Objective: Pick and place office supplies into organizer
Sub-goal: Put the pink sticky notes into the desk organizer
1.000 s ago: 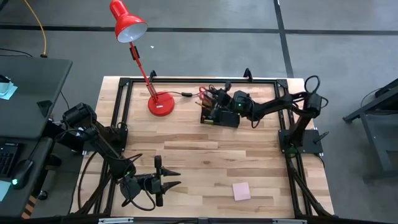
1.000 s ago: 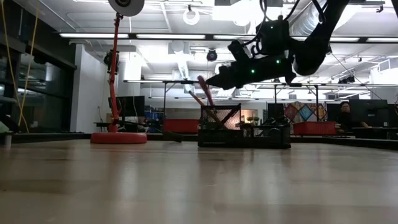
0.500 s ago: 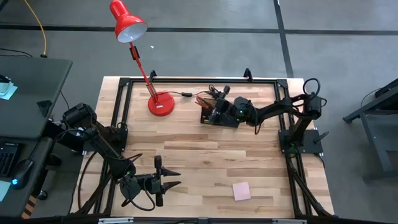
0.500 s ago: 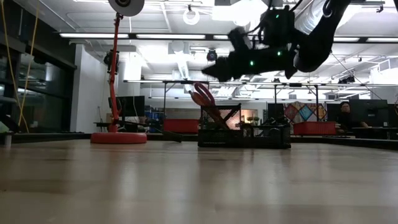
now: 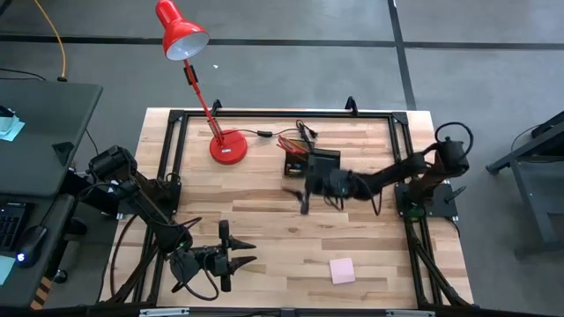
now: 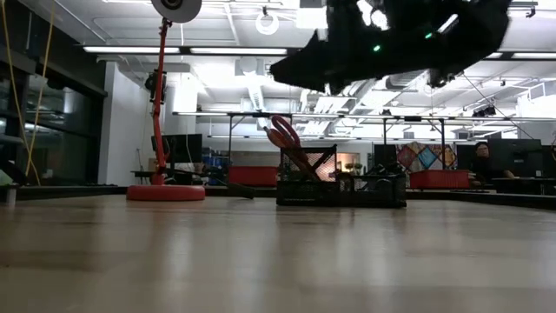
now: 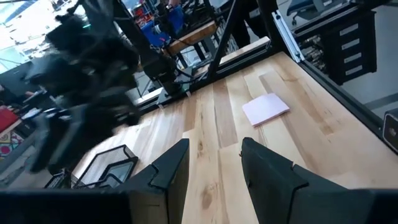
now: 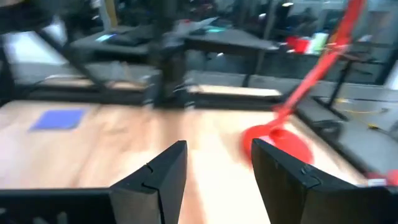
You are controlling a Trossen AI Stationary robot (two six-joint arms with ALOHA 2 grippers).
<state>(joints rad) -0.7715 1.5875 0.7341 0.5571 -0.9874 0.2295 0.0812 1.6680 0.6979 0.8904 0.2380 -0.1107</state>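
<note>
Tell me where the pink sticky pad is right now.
In the high view the pink sticky pad lies flat on the bare wood near the table's front edge, right of centre, well clear of the organizer and to the right of the idle left gripper.

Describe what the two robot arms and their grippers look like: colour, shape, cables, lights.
Both arms are dark, nearly black, built of jointed segments with black cables looping along them. The left gripper ends in two pointed, tapering black fingers; close up, those fingers are angular and matte. The right gripper has the same blocky dark fingers, and small green lights glow on its arm in the low view.
</note>
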